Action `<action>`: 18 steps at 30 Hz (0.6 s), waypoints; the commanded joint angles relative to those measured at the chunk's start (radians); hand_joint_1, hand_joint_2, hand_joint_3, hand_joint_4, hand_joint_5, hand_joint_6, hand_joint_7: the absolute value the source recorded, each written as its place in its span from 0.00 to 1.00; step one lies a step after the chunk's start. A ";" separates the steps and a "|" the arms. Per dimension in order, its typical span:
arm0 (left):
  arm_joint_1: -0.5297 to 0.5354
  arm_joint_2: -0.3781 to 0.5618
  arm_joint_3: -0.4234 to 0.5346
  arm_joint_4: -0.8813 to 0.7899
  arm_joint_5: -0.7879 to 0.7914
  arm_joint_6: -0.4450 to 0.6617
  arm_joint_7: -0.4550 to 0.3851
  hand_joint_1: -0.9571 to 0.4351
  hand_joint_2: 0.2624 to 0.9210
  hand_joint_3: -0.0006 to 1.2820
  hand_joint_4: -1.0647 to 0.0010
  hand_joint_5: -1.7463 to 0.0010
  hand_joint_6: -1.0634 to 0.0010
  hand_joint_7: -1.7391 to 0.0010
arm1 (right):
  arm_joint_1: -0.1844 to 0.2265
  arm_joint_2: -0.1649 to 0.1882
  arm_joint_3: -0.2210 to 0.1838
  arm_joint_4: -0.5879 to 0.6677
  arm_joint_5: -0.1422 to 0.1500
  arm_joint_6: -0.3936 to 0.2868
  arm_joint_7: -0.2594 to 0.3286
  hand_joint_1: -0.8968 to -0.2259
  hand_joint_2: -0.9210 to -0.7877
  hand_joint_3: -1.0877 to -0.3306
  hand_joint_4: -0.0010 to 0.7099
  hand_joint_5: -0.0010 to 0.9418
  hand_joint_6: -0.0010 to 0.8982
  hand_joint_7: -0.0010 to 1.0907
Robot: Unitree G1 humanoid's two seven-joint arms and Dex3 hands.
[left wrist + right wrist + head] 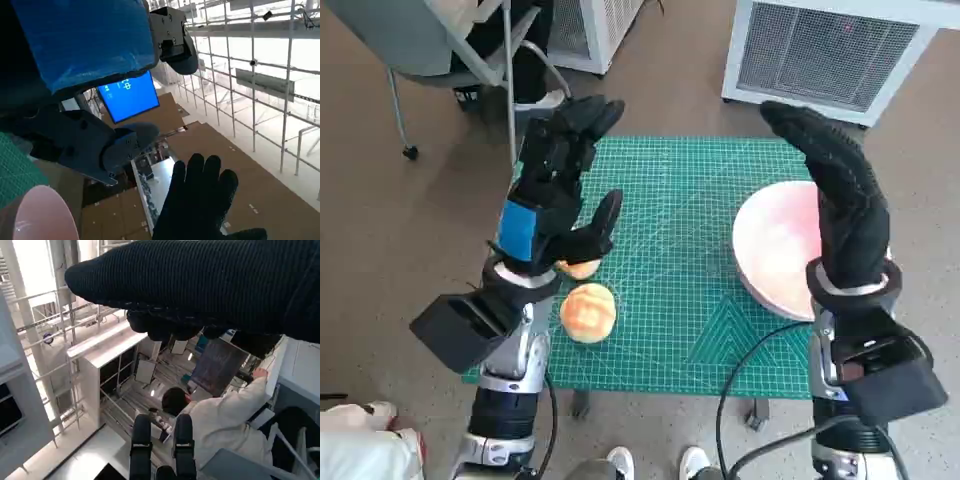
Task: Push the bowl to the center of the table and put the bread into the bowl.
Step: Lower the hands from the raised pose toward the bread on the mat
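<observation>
1. Nearest the robot, the bread (pixel 588 312) lies on the green mat (pixel 670 300) close to the table's near-left corner. A second, smaller piece (pixel 579 268) sits just beyond it, partly hidden under the left hand.
2. The left hand (pixel 555 190) is raised above the table's left edge, fingers spread and holding nothing; its thumb hangs over the smaller piece.
3. The bowl (pixel 775 250) rests at the table's right edge, well apart from the bread. It is pink and shallow, and what shows of its inside is empty.
4. The right hand (pixel 840 200) stands upright over the bowl's outer side, fingers extended and loose, grasping nothing. Whether it touches the rim I cannot tell.
5. The step in hand looks to be the push. To do it well, set the glove's palm flat against the bowl's outer wall, low down, and slide it steadily toward the mat's middle so it neither tips nor spins.
6. Stop short of the bread, leaving the left hand room to lift it.
</observation>
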 commanded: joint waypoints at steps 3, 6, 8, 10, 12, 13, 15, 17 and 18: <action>-0.020 0.003 0.001 -0.002 -0.017 0.006 -0.011 0.50 0.68 0.67 1.00 0.67 1.00 0.51 | 0.024 0.008 0.004 0.010 0.010 0.009 0.005 0.58 0.00 0.49 0.52 0.01 0.00 0.69; -0.022 0.005 0.003 0.000 -0.018 0.005 -0.014 0.50 0.68 0.67 1.00 0.67 1.00 0.51 | 0.025 0.008 0.003 0.009 0.010 0.011 0.004 0.57 0.00 0.49 0.52 0.01 0.00 0.69; -0.022 0.005 0.003 -0.001 -0.020 0.005 -0.015 0.50 0.68 0.67 1.00 0.67 1.00 0.51 | 0.027 0.008 0.003 0.007 0.010 0.012 0.003 0.57 0.00 0.49 0.52 0.01 0.00 0.69; -0.022 0.006 0.003 -0.002 -0.023 0.006 -0.018 0.50 0.68 0.67 1.00 0.67 1.00 0.51 | 0.028 0.008 0.002 0.006 0.010 0.012 0.003 0.57 0.00 0.49 0.52 0.01 0.00 0.69; -0.024 0.006 0.003 0.000 -0.025 0.005 -0.019 0.50 0.68 0.67 1.00 0.67 1.00 0.50 | 0.029 0.009 0.002 0.005 0.009 0.011 0.002 0.57 0.00 0.49 0.52 0.01 0.00 0.69; -0.024 0.006 0.003 0.000 -0.025 0.005 -0.019 0.50 0.68 0.67 1.00 0.67 1.00 0.50 | 0.030 0.010 0.002 0.005 0.008 0.012 0.001 0.57 0.00 0.49 0.52 0.01 0.00 0.69; -0.025 0.006 0.002 0.002 -0.026 0.007 -0.020 0.49 0.68 0.67 1.00 0.67 1.00 0.50 | 0.031 0.011 0.002 0.005 0.006 0.012 -0.001 0.57 0.00 0.49 0.52 0.01 0.00 0.69; -0.026 0.007 0.002 0.002 -0.026 0.008 -0.021 0.49 0.68 0.67 1.00 0.67 1.00 0.50 | 0.031 0.012 0.002 0.007 0.005 0.011 -0.002 0.57 0.00 0.49 0.52 0.01 0.00 0.69; -0.027 0.007 0.002 0.002 -0.025 0.008 -0.022 0.49 0.68 0.67 1.00 0.67 1.00 0.50 | 0.031 0.012 0.002 0.007 0.005 0.011 -0.002 0.57 0.00 0.49 0.52 0.01 0.00 0.69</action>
